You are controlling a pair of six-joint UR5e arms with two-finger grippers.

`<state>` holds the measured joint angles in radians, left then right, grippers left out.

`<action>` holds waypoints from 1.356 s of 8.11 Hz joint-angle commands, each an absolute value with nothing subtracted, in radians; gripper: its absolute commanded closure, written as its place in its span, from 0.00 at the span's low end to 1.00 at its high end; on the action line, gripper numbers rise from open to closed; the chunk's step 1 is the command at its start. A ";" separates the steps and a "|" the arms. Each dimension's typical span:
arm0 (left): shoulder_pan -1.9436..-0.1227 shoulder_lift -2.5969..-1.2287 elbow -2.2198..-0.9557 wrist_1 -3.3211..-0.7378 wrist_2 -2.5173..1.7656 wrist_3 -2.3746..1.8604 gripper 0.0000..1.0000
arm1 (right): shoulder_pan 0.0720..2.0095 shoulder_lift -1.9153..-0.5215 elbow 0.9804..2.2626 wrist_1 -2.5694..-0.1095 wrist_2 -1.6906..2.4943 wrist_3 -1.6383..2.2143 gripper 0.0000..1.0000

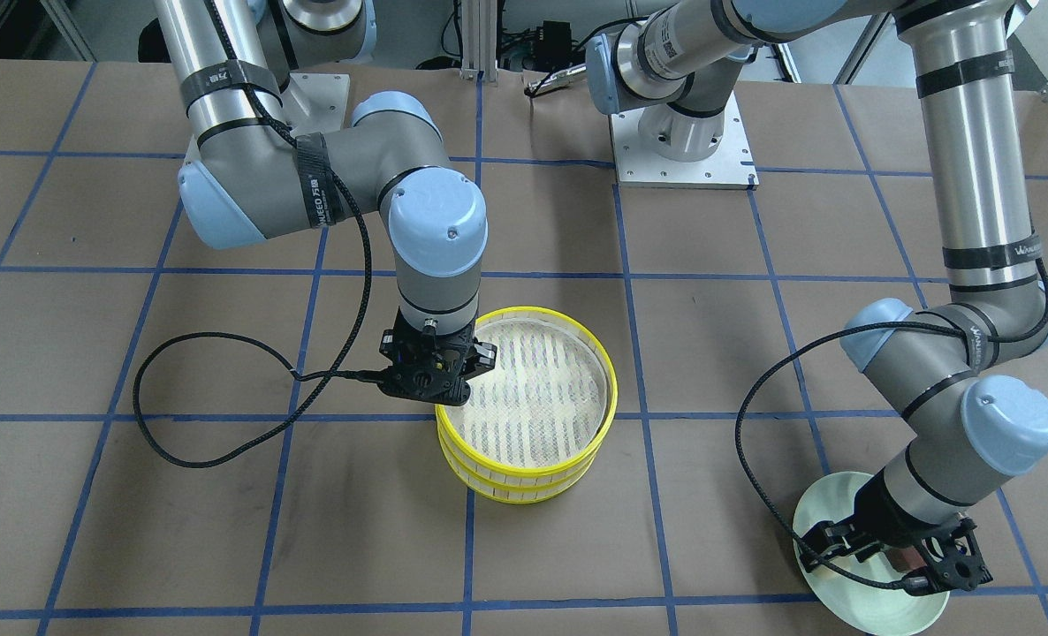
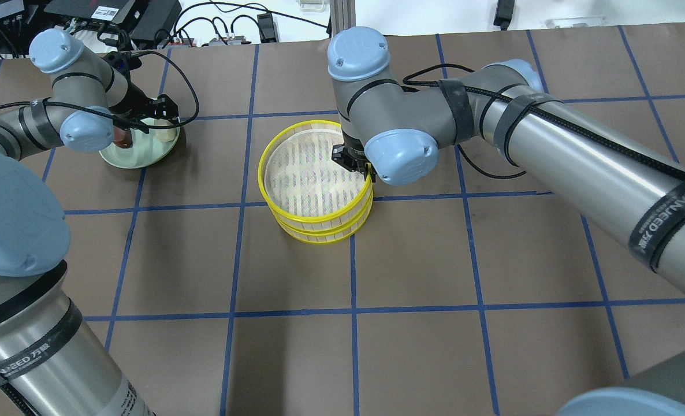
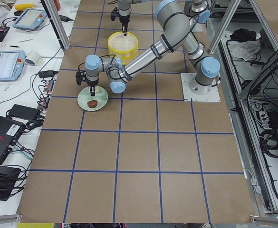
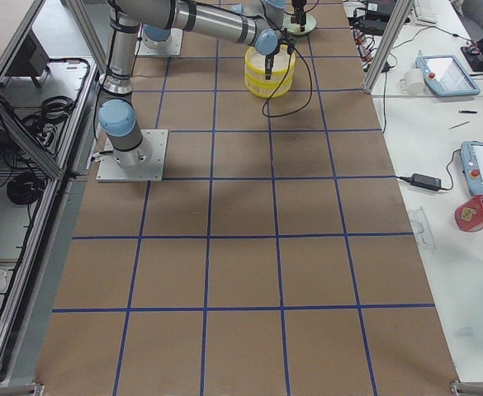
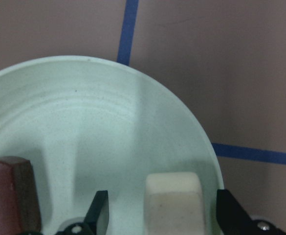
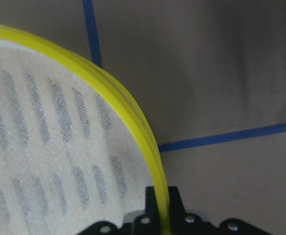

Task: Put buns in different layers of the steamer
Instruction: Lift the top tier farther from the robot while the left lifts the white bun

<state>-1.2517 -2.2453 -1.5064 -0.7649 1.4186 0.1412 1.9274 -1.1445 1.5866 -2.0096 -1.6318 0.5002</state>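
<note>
While the right gripper (image 6: 161,203) clamped the yellow rim of the top tray (image 6: 128,112), one finger inside the wall and one outside, the left gripper (image 5: 162,210) hung low over a pale green plate (image 5: 108,112) with its jaws spread wide. Between those jaws sat the cream bun (image 5: 173,198), resting on the plate with a gap showing on either side of it. The brown bun (image 5: 10,193) lay on the same plate just beside it, outside the jaws. The top tray was stacked on the bottom tray (image 2: 319,236) near the middle of the brown table (image 2: 412,254), which was crossed by a grid of blue tape. Its whitish mesh floor faced up, and the right gripper held it at the edge nearest that arm. The plate stood well apart from the stack, off to the robot's left and toward the far side of the table from the robot's base.
</note>
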 commanded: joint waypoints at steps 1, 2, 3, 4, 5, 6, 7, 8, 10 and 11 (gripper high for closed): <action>-1.252 -2.247 -1.506 -0.765 1.388 0.143 0.52 | 1.895 -1.239 1.582 -1.971 -1.632 0.494 0.99; -1.252 -2.241 -1.508 -0.767 1.353 0.158 0.64 | 1.852 -1.293 1.578 -1.933 -1.628 0.483 0.99; -1.252 -2.238 -1.509 -0.767 1.339 0.166 0.77 | 1.798 -1.357 1.578 -1.883 -1.625 0.433 0.98; -1.250 -2.238 -1.512 -0.767 1.339 0.169 0.92 | 1.726 -1.423 1.578 -1.828 -1.624 0.378 0.97; -1.250 -2.229 -1.516 -0.772 1.339 0.178 1.00 | 1.660 -1.471 1.578 -1.766 -1.605 0.326 0.97; -1.249 -2.208 -1.516 -0.779 1.341 0.182 1.00 | 1.619 -1.515 1.577 -1.746 -1.591 0.254 0.95; -1.249 -2.171 -1.525 -0.801 1.344 0.187 1.00 | 1.594 -1.575 1.577 -1.680 -1.597 0.177 0.95; -1.249 -2.117 -1.525 -0.878 1.345 0.186 1.00 | 1.563 -1.624 1.577 -1.634 -1.603 0.143 0.94; -1.268 -1.993 -1.528 -1.067 1.344 0.172 1.00 | 1.502 -1.680 1.577 -1.595 -1.597 0.127 0.95; -1.307 -1.943 -1.528 -1.139 1.347 0.157 1.00 | 1.499 -1.683 1.577 -1.562 -1.603 0.127 0.95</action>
<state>-1.2619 -2.0424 -1.5263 -0.9910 1.3446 0.1773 1.5276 -1.6555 1.5769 -1.6124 -1.6001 0.1388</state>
